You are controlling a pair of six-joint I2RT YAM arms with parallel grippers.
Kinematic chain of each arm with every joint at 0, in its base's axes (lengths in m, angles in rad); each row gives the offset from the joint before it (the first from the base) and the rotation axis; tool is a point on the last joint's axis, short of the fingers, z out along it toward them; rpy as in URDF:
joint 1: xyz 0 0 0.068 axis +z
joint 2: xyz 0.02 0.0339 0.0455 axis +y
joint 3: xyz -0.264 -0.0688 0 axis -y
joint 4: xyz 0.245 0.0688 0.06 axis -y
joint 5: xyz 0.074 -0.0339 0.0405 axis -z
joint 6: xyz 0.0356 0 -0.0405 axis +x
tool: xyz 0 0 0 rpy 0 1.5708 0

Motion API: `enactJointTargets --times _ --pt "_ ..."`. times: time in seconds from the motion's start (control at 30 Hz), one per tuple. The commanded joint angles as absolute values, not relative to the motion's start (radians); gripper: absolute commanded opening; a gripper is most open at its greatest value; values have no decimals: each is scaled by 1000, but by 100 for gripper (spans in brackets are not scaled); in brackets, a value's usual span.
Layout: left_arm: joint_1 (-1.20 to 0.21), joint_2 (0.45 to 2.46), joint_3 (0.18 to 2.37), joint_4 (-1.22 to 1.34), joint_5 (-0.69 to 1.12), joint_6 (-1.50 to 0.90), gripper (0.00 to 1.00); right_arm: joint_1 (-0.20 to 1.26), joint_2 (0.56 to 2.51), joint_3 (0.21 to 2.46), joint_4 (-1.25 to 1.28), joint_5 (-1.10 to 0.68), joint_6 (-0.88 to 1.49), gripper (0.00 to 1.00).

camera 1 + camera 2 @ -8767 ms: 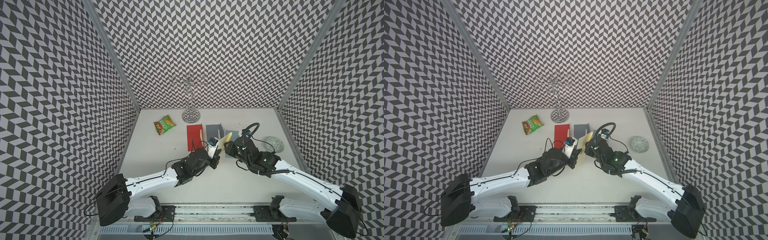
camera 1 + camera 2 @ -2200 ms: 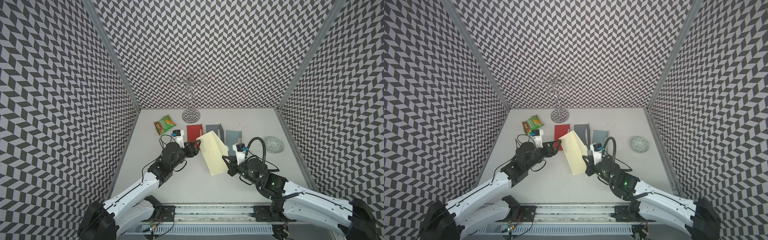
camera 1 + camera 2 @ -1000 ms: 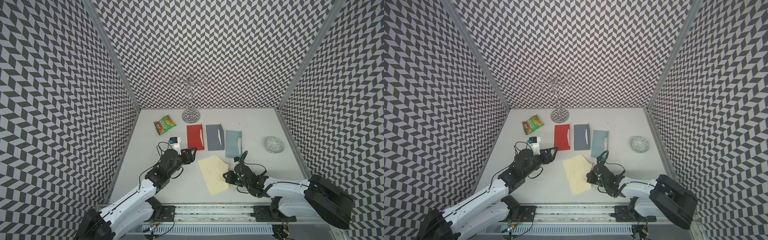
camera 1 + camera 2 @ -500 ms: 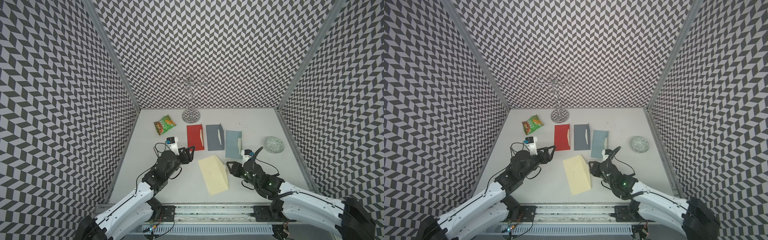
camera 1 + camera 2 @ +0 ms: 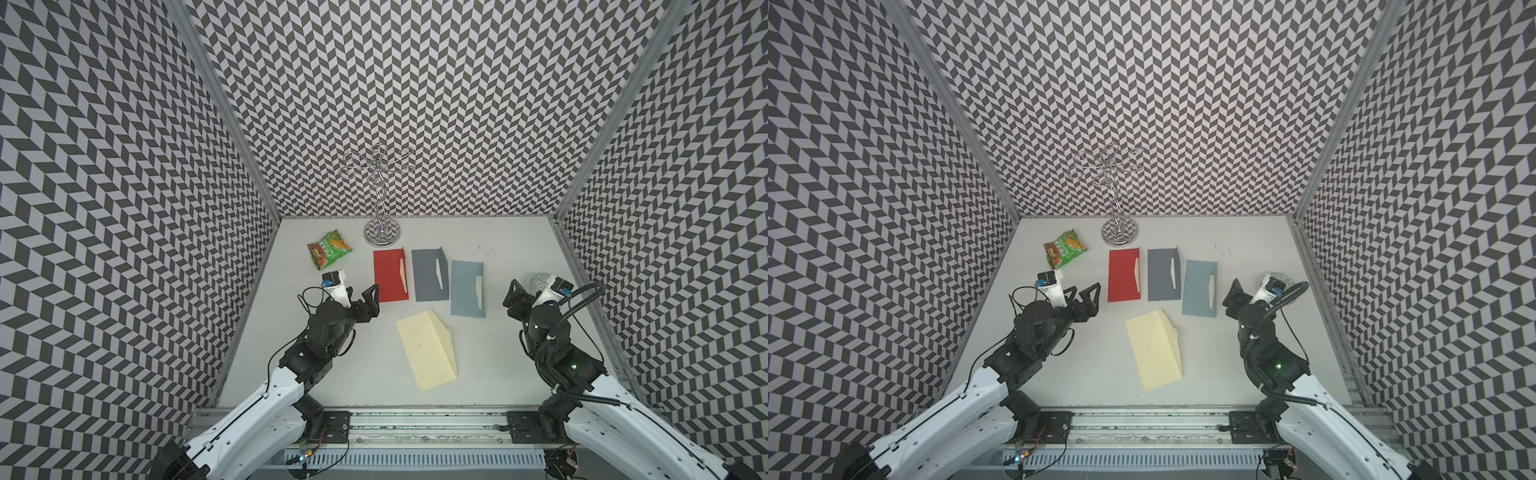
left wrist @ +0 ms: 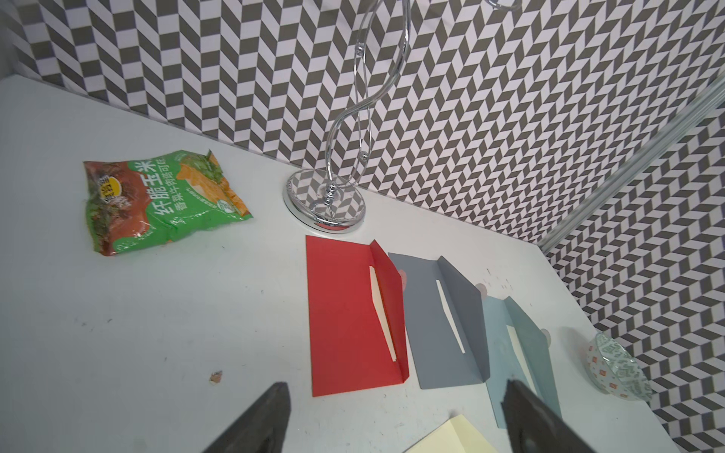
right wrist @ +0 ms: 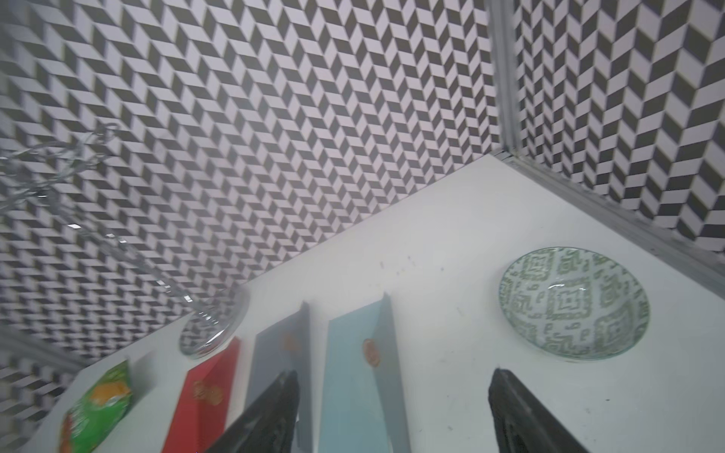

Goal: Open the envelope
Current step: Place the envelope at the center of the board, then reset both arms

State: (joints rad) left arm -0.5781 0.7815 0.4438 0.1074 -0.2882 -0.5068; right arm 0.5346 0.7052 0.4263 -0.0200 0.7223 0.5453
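The cream envelope lies flat near the table's front middle, its flap creased up along the right long edge. Only one corner of it shows in the left wrist view. My left gripper hovers open to the envelope's left, near the red envelope, holding nothing. My right gripper is open and empty, well to the right of the cream envelope and beside the light blue one.
Red, grey and light blue envelopes lie in a row behind the cream one, flaps lifted. A green snack bag and a chrome stand sit at the back. A patterned bowl rests by the right wall, next to my right wrist.
My right gripper let go of the cream envelope's right edge, opened and drew back to the right. The envelope settled flat with its flap creased up. My left gripper opened wider.
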Motion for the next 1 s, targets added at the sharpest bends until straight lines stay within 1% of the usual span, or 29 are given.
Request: enactJointTargets --times 0.0,0.07,0.1,0.2,0.27,0.3,0.33,0.43,0.53,0.6,0.67,0.73,0.83,0.9,0.97 --pt "-563 837 492 167 -432 -410 99 505 760 383 149 831 469 83" --pt "-539 881 506 185 -487 -399 100 494 789 348 253 844 420 92" --pt "-520 903 514 191 -514 -404 100 491 807 331 307 841 395 100" --pt "-477 952 510 250 -582 -410 100 482 887 292 421 875 379 100" --pt "-447 975 489 331 -618 -360 100 473 971 277 517 943 372 100" --pt "-425 985 472 368 -630 -327 100 468 1002 310 471 971 397 100" --pt "-404 993 456 397 -649 -310 100 461 1020 348 408 960 400 100" --pt "-329 1007 401 509 -661 -267 100 422 1086 355 516 957 309 100" --pt "-237 1051 338 652 -650 -215 100 347 1137 404 479 871 295 100" --pt "-191 1094 322 709 -627 -184 100 321 1182 373 587 856 236 100" --pt "-169 1137 316 748 -600 -148 100 296 1246 339 679 849 228 100" --pt "-156 1180 307 803 -570 -96 100 290 1322 344 725 838 193 100" --pt "-144 1251 307 837 -559 -52 100 289 1424 375 848 817 80 100" --pt "-141 1290 319 829 -539 -22 100 284 1467 341 1054 795 -23 100" --pt "-135 1313 310 869 -529 2 100 277 1498 301 1208 763 -61 100"
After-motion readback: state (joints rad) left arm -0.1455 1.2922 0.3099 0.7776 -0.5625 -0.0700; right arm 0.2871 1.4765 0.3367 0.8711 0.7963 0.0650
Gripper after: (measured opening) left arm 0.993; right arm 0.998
